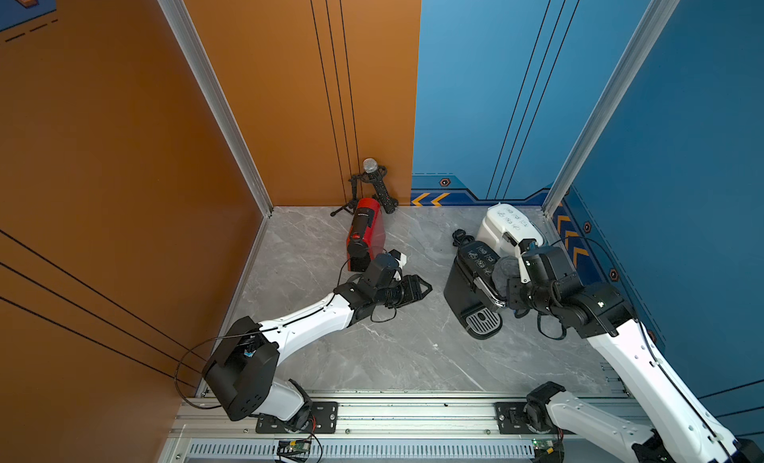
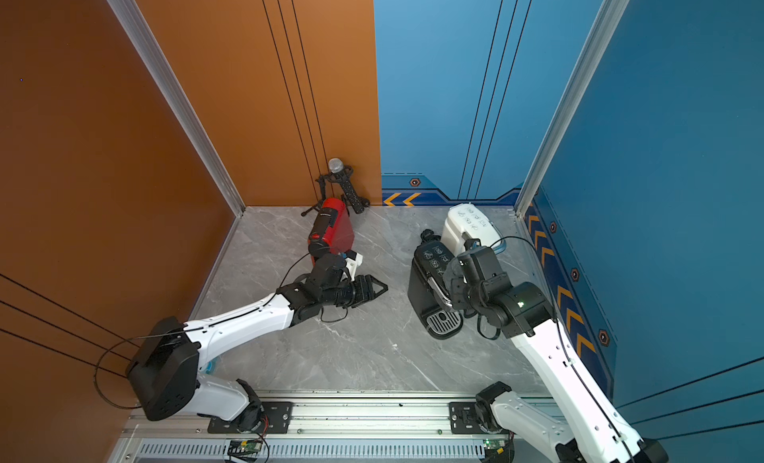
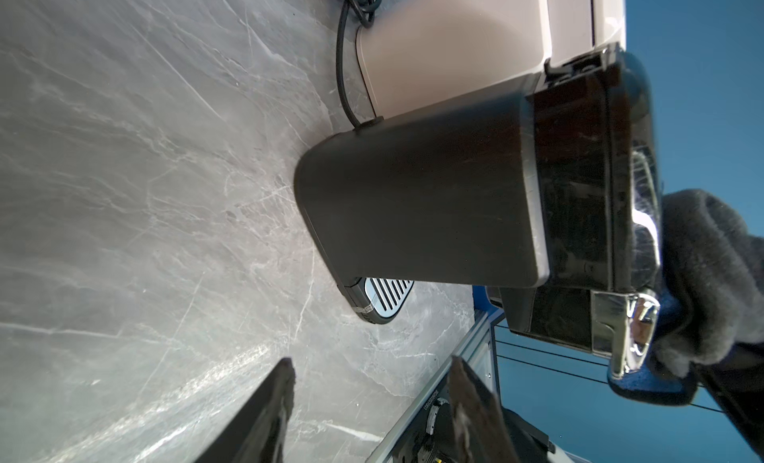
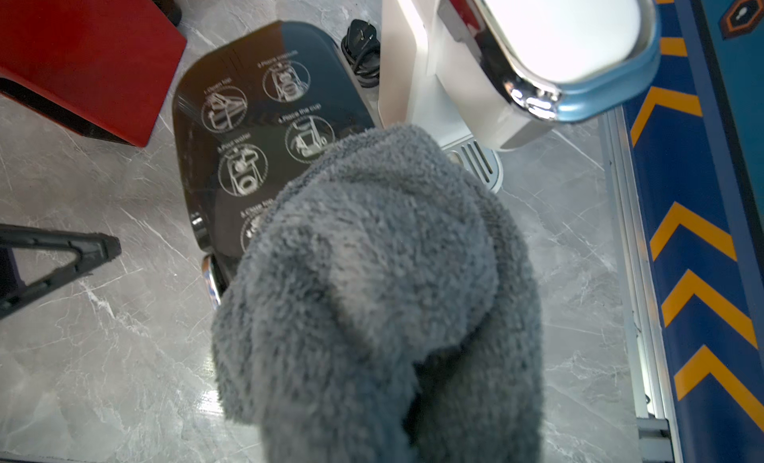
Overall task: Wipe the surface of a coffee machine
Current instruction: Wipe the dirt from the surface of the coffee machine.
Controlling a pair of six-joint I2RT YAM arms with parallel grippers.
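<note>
Grey marble-patterned tabletop (image 1: 372, 357) fills the floor of a booth with orange panels on one side and blue panels on the other. A black coffee machine (image 1: 467, 283) stands upright on it, toward the blue side, with its slotted drip tray (image 1: 481, 321) facing the rail that carries the arms. Its glossy top lid bears white pictograms, which show in the right wrist view.

The right tool (image 1: 507, 277) hangs over the front part of that lid. Its fingers are hidden, but it is clamped tight on a fluffy grey cloth (image 4: 372, 295). The cloth bunches around it and lies against the top of the black coffee machine, covering the pictograms nearest the front. In the left wrist view the cloth shows beyond the chrome handle at the lid's edge.

The left tool (image 3: 372, 382) is off to the black coffee machine's side, apart from it and pointing toward it. Its two dark fingers stand spread with nothing between them.

A white coffee machine (image 1: 502, 225) sits just behind the black coffee machine, nearly touching it. A coiled black power cord with its plug (image 1: 461, 236) lies at the black machine's rear corner. A red coffee machine (image 1: 368, 229) stands well apart from it, beyond the left tool. Farther still is a microphone on a small tripod (image 1: 371, 165) at the back wall.
</note>
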